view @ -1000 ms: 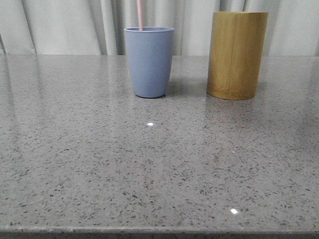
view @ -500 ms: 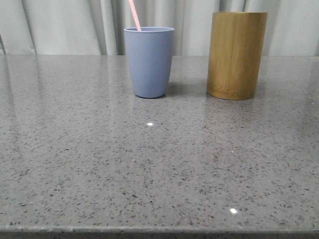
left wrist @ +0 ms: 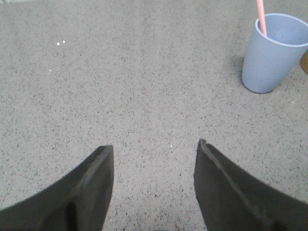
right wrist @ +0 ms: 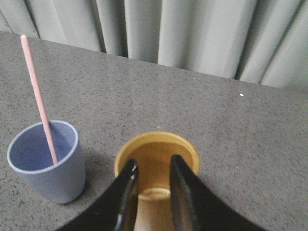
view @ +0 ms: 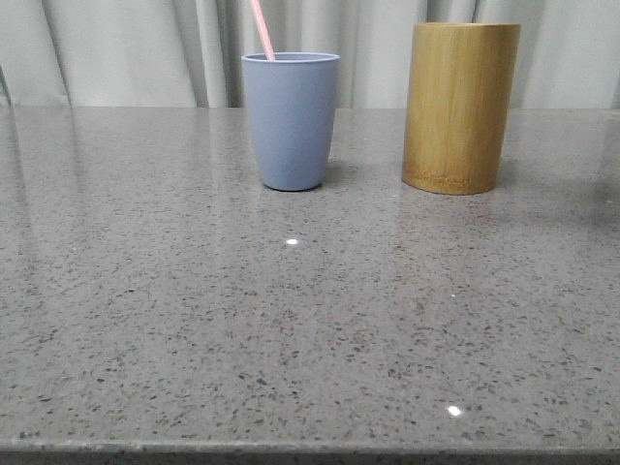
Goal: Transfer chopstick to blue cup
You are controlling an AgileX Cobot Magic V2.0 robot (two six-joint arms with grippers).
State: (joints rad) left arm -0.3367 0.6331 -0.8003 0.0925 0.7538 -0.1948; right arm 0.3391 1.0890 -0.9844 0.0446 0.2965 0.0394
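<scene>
Chopstick [right wrist: 40, 94]: thin, straight, pale pink stick, found standing inside the blue cup [view: 291, 121], lower end down in the cup, long axis close to upright and tilted, shaft leaned on the rim; in the front view its upper part is cut off by the frame. Transfer is judged complete as things lie. Blue cup: matte, pale blue-lavender, handleless, tapered to a narrower rounded base, set upright on the table [view: 291, 329]. Bamboo cup [view: 460, 107]: taller golden-brown cylinder with visible grain, upright, placed beside the blue cup and apart from it; its inside is seen bare from the right wrist view. Table: grey speckled stone-like top, glossy, with small light reflections. Curtain [right wrist: 202, 33]: pale grey, pleated, hung behind the table. Right gripper [right wrist: 151, 166]: dark fingers held above the mouth of the bamboo cup with a narrow gap between them and nothing pinched; the chopstick is found to its left, in the neighbouring cup. Left gripper [left wrist: 154, 151]: dark fingers spread wide, nothing held, hung over bare table, with the blue cup well apart, ahead and to its right. Right arm is judged the nearer to the chopstick. Any coming move is judged a matter of withdrawal, without the cups being knocked.
</scene>
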